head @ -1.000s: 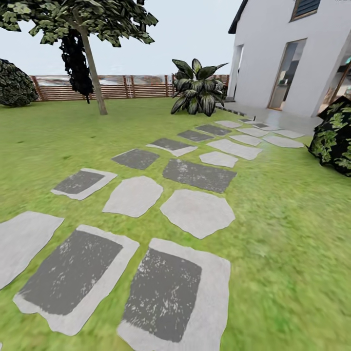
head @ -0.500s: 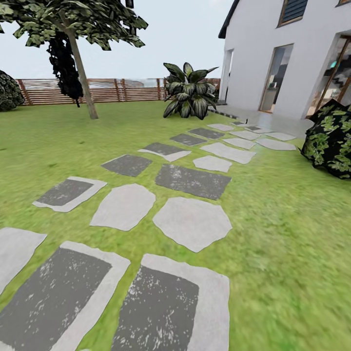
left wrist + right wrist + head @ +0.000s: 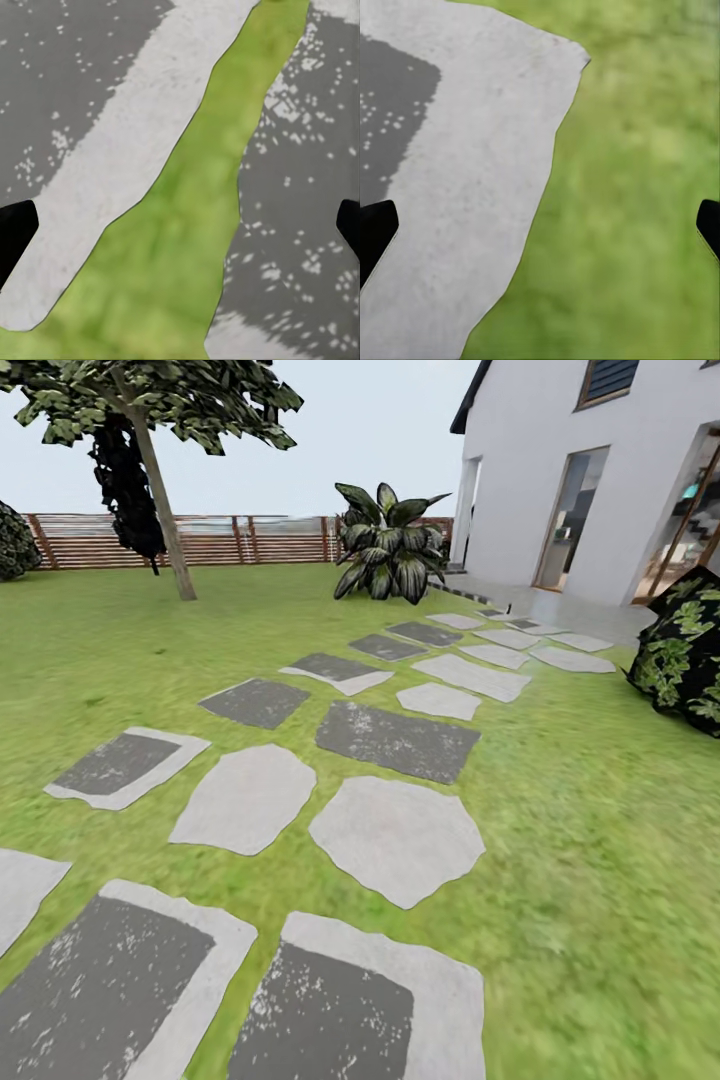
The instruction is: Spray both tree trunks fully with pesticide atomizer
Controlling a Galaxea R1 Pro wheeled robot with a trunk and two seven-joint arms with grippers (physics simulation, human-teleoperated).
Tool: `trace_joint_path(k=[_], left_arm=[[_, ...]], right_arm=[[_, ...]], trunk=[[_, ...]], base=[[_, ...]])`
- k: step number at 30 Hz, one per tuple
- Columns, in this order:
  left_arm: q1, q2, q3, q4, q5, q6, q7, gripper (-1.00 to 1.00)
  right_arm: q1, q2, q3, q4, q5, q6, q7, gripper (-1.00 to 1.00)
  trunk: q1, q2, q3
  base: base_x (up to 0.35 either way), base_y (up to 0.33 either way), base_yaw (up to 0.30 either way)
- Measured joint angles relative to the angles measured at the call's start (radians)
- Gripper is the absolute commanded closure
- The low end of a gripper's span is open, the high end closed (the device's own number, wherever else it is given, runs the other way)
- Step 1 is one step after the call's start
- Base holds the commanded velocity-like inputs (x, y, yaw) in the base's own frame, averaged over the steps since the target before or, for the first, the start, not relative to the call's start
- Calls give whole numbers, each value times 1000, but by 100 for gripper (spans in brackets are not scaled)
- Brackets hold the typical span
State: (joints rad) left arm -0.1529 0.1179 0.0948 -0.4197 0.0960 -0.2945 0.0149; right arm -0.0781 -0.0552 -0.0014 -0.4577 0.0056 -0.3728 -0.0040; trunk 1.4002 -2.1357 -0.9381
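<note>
Two dark fingertips (image 3: 15, 232) of the left pincer (image 3: 180, 229) sit at opposite edges of the left wrist view, spread wide with nothing between them. Beneath them a strip of green floor (image 3: 172, 247) runs between two grey paving stones (image 3: 97, 150). The right pincer (image 3: 540, 229) is likewise released — its tips stand far apart over the edge of a pale stone (image 3: 457, 187) and the grass beside it.

From the head view, a path of stone slabs (image 3: 395, 840) leads across the lawn of the garden (image 3: 600, 860) toward a white house (image 3: 600, 470). A broad-leaved bush (image 3: 388, 545) stands beside the far end of the path, and a dark leafy shrub (image 3: 690, 650) sits at the right. A thin-stemmed tree (image 3: 160, 490) leans in front of the brown slat fence (image 3: 250, 540) — well away from both pincers. Neither of the thick-trunked trees can be made out here, nor anything lying near the pincers.
</note>
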Motion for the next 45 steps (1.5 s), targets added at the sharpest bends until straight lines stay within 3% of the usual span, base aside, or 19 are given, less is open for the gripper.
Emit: trace_joint_path(k=[29,45], left_arm=[[0,-1,0,12,1,0,0,-100],[0,-2,0,14,0,0,0,-100]], right_arm=[[0,0,0,0,0,0,0,-100],[0,0,1,1,1,-2,0,-100]], trunk=[[0,0,-45],[0,0,-47]], base=[[340,0,0],[340,0,-4]])
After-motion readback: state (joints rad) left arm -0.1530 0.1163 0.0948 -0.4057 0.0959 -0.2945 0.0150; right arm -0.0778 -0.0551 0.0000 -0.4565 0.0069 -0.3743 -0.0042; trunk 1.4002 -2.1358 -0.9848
